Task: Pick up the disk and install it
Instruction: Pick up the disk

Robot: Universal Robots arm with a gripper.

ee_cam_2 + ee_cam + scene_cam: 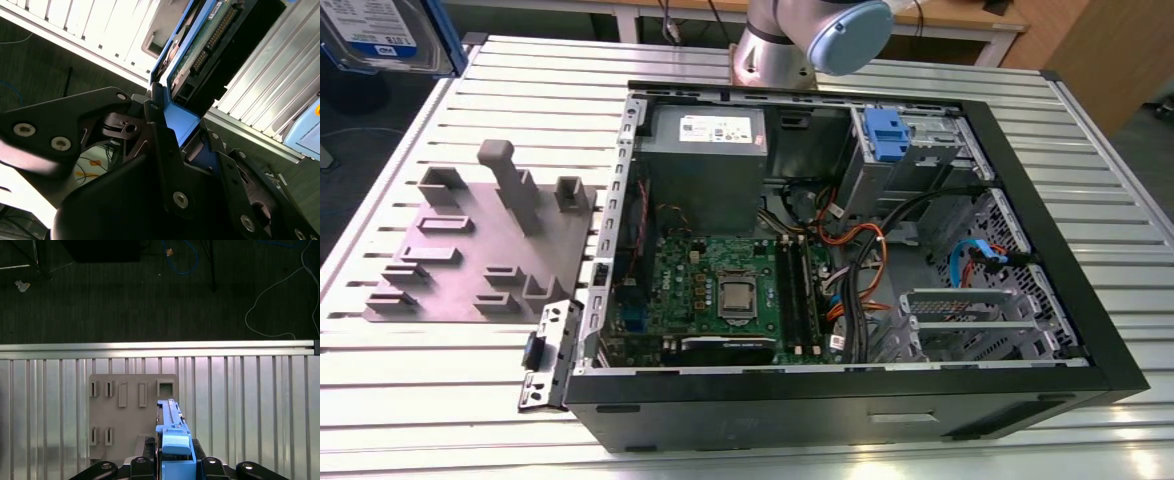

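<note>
Both wrist views show my fingers (159, 150) clamped on the disk (172, 432), held edge-on above the table (250, 405). Pickup looks done; installing calls for squaring it with a bay in the case (827, 405).

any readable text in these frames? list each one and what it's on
No text is legible.
Disk, white-and-blue label, exterior view: print present, too blurred to read.
Power supply, white sticker: print too small to read.
Motherboard: markings too small to read.
Disk's circuit-board side, second wrist view: no legible marking.
</note>
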